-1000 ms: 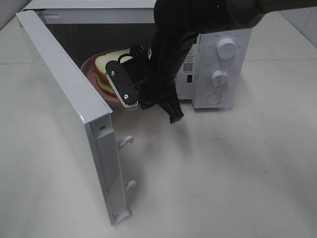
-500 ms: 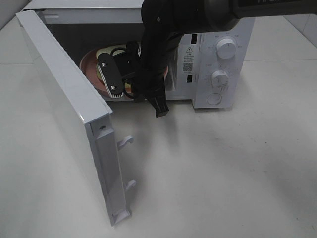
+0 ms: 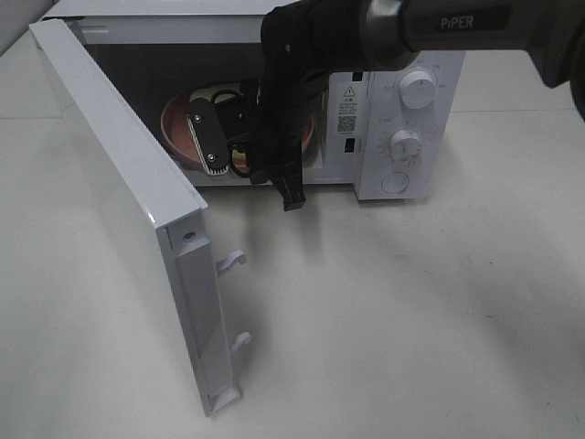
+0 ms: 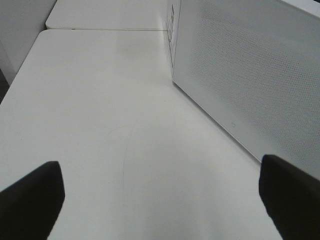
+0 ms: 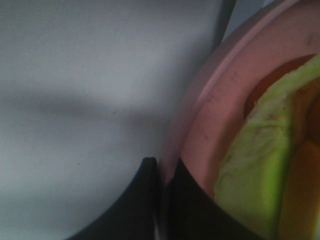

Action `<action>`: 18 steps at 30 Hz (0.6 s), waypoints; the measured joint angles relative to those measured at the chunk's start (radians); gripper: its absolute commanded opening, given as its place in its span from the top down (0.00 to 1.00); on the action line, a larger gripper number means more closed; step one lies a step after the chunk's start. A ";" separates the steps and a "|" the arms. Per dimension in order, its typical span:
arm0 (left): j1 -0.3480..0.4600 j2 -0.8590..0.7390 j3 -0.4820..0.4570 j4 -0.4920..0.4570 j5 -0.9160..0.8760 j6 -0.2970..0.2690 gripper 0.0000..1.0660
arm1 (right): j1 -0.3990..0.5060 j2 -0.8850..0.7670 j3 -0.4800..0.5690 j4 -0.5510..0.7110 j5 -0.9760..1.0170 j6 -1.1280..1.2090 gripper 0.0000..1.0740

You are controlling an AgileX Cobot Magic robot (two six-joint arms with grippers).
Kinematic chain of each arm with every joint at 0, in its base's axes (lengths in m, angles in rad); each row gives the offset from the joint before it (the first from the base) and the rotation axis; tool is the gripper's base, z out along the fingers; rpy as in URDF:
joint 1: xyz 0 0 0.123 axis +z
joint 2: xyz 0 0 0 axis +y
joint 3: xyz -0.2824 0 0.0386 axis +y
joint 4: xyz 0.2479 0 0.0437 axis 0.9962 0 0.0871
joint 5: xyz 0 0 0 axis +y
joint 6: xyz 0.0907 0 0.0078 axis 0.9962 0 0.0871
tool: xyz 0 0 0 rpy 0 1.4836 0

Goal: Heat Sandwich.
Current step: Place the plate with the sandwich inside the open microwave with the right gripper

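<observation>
Matte white tabletop (image 3: 411, 320), faint panel seam (image 4: 100, 30) toward its far side, soft even light, diffuse shadows

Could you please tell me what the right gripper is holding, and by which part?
The right gripper pinches the pink plate by its rim, sandwich on it; the left gripper holds nothing.

The right gripper (image 3: 218, 163) is covering most of the sandwich (image 3: 203, 95) (only pale bread is showing) and much of the plate (image 3: 178, 133).
</observation>
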 measured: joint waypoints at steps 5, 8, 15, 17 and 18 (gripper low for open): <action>0.000 0.000 0.000 0.000 0.000 0.000 0.06 | -0.002 0.028 -0.035 -0.010 -0.014 0.007 0.98; 0.000 0.000 0.000 0.000 0.000 0.000 0.06 | -0.005 0.044 -0.052 -0.012 -0.042 0.038 0.97; 0.000 0.000 0.000 0.000 0.000 0.000 0.06 | -0.007 0.052 -0.060 -0.019 -0.053 0.048 0.92; 0.000 0.000 0.000 0.000 0.000 0.000 0.06 | -0.007 0.052 -0.060 -0.022 -0.070 0.048 0.86; 0.000 0.000 0.000 0.000 0.000 0.000 0.06 | -0.007 0.052 -0.060 -0.022 -0.070 0.048 0.86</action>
